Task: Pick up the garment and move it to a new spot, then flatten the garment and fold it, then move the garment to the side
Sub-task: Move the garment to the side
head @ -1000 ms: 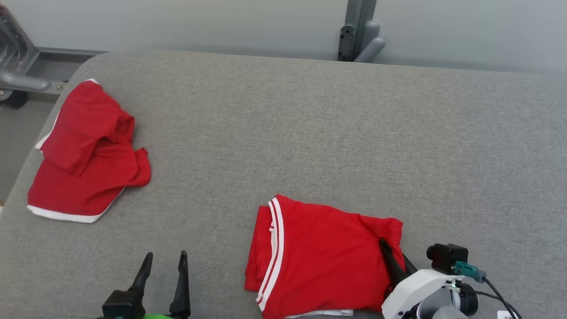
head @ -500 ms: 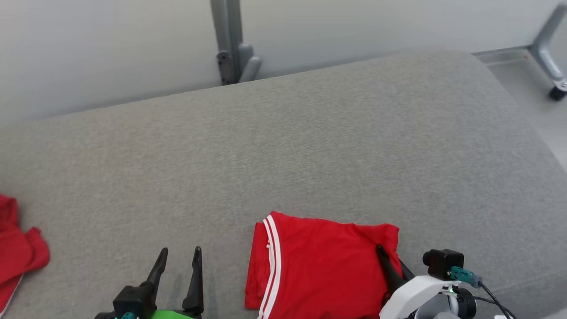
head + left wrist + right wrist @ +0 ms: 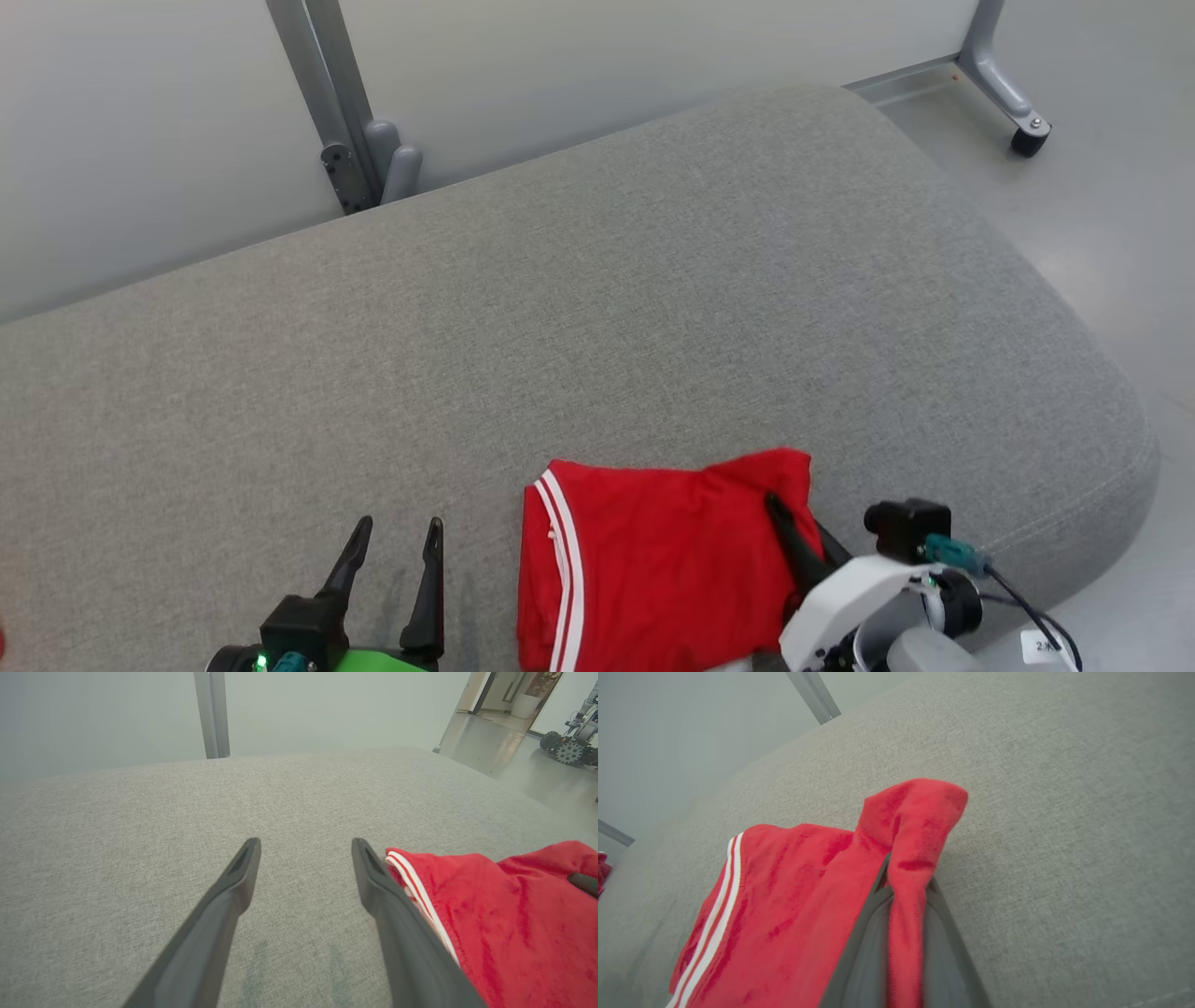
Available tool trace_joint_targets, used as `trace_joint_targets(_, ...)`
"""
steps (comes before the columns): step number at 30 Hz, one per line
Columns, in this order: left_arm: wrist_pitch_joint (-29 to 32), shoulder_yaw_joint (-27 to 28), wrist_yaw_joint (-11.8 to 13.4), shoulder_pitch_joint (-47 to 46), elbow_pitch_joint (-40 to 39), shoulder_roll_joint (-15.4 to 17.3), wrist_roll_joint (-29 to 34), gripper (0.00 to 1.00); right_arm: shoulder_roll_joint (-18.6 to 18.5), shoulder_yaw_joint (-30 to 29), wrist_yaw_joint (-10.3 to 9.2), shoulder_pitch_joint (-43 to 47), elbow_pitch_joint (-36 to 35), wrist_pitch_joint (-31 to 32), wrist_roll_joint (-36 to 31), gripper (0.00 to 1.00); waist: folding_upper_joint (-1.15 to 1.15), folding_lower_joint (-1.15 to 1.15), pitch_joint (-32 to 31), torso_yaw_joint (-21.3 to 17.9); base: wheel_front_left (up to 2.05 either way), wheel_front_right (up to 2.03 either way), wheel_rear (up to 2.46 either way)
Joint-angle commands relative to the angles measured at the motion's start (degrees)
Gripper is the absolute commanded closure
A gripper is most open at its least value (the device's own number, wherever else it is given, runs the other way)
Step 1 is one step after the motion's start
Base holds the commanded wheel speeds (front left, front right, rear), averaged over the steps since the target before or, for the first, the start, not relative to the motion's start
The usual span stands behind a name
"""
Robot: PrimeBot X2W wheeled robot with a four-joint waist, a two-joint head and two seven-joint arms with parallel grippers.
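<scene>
Grey cushion, folded red garment; right hand pinching its corner; left hand spread wide

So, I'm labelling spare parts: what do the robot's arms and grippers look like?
Both grippers have two long, dark, tapering fingers. The left gripper sits on a black block with a bright green cover and a small green light. The right gripper joins a glossy white wrist shell carrying a black camera, a teal plug and a black cable.
</scene>
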Motion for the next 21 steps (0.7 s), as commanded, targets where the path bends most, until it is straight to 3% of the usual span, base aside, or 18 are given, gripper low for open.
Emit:
trace_joint_targets(1,0.02,0.03,-0.41,-0.95,-0.11,0.26,1.12,0.00,-0.36,0.24,-0.03,-2.35,-0.60,-0.03,-0.26,1.00,0.00,0.00,2.91,3.05,0.00,0.00,0.00)
trace_joint_targets(11,0.02,1.80,-1.76,-8.34,-3.90,0.25,5.99,0.00,-6.98,0.11,-0.04,-23.29,3.88,-0.03,-5.00,1.00,0.00,0.00,17.55,13.03,0.00,0.00,0.00)
trace_joint_targets(21,0.02,3.14,-2.23,-13.31,-8.54,0.23,9.98,0.00,-18.31,-17.24,-0.05,-39.94,15.61,-0.03,-15.41,1.00,0.00,0.00,27.89,17.61,0.00,0.00,0.00)
